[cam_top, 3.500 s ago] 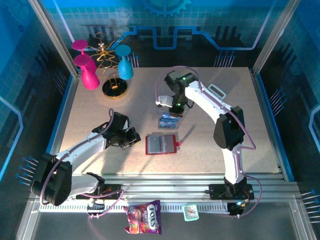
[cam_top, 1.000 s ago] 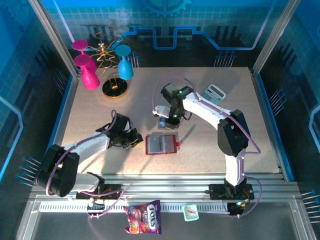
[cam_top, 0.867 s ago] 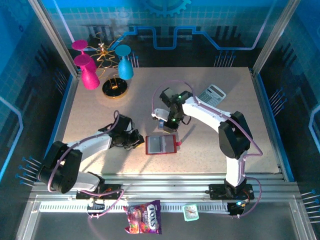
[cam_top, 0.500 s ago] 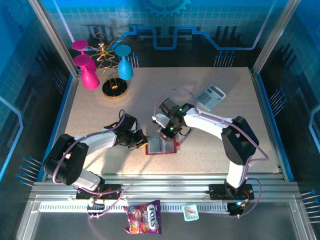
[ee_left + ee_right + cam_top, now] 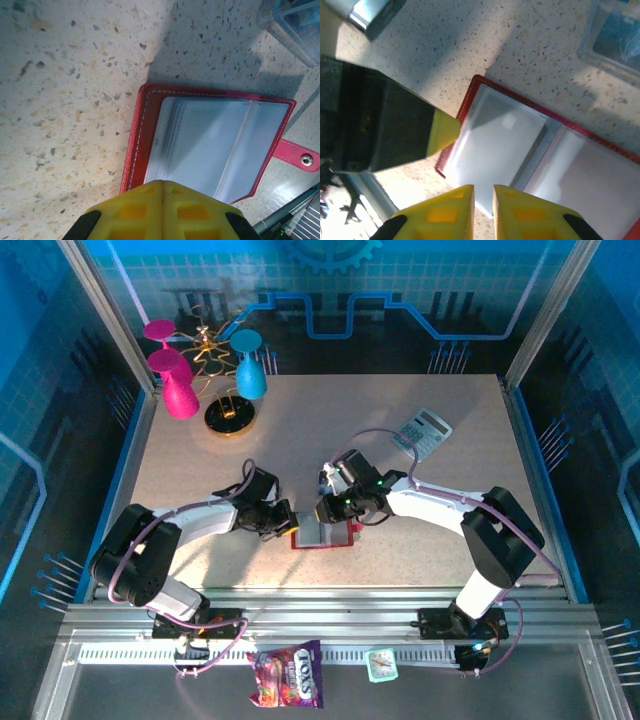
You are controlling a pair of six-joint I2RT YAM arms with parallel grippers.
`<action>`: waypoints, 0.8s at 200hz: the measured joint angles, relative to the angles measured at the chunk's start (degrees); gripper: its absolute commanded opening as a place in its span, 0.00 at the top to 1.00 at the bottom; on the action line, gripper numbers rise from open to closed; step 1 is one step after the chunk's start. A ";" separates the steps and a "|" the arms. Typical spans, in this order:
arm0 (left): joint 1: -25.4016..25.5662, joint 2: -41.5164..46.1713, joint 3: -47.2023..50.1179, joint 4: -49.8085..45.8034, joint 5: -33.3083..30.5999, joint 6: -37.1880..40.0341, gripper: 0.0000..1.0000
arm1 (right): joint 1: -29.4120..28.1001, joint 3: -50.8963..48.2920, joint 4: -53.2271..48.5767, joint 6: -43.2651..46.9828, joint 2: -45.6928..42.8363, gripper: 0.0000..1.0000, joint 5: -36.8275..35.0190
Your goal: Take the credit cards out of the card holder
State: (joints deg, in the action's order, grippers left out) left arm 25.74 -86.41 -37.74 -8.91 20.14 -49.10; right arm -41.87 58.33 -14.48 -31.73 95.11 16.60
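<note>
From above, the open card holder lay flat on the table, with the left gripper at its left edge and the right gripper over it. Left wrist: those fingers were pressed together; best to pin the red border down. Right wrist: the fingers were narrowly parted above the nearest pocket; best to pinch one card's edge only.
</note>
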 measured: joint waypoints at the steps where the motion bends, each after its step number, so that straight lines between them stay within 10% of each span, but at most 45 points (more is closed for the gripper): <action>1: 0.02 0.00 0.00 -0.02 0.00 0.00 0.93 | 0.04 -0.04 0.13 -0.55 0.02 0.83 0.15; 160: 0.81 2.05 0.46 -1.79 -3.19 -0.04 0.94 | 1.99 -1.55 7.19 -13.29 4.76 0.81 9.16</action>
State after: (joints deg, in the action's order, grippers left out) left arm 26.55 -84.36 -37.28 -10.70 16.95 -49.15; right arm -39.88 56.77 -7.29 -45.01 99.88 25.76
